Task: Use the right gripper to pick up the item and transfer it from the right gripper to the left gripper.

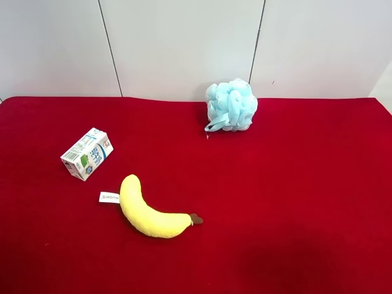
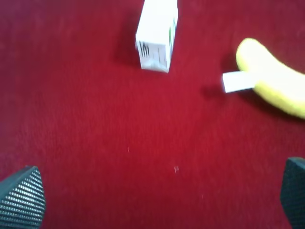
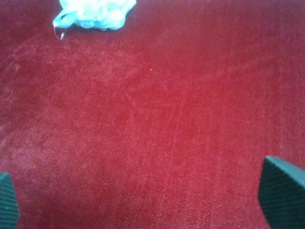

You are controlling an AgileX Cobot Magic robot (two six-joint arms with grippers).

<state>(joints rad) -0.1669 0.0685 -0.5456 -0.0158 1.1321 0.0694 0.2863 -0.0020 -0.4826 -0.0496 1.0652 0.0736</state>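
The item, a small white drink carton with blue and green print, lies on its side on the red cloth at the exterior high view's left. It also shows in the left wrist view, lying ahead of the open, empty left gripper. The right gripper is open and empty over bare red cloth, with only its two fingertips showing. Neither arm shows in the exterior high view.
A yellow plush banana with a white tag lies just in front of the carton; it also shows in the left wrist view. A pale blue mesh bath puff sits near the back wall; it also shows in the right wrist view.
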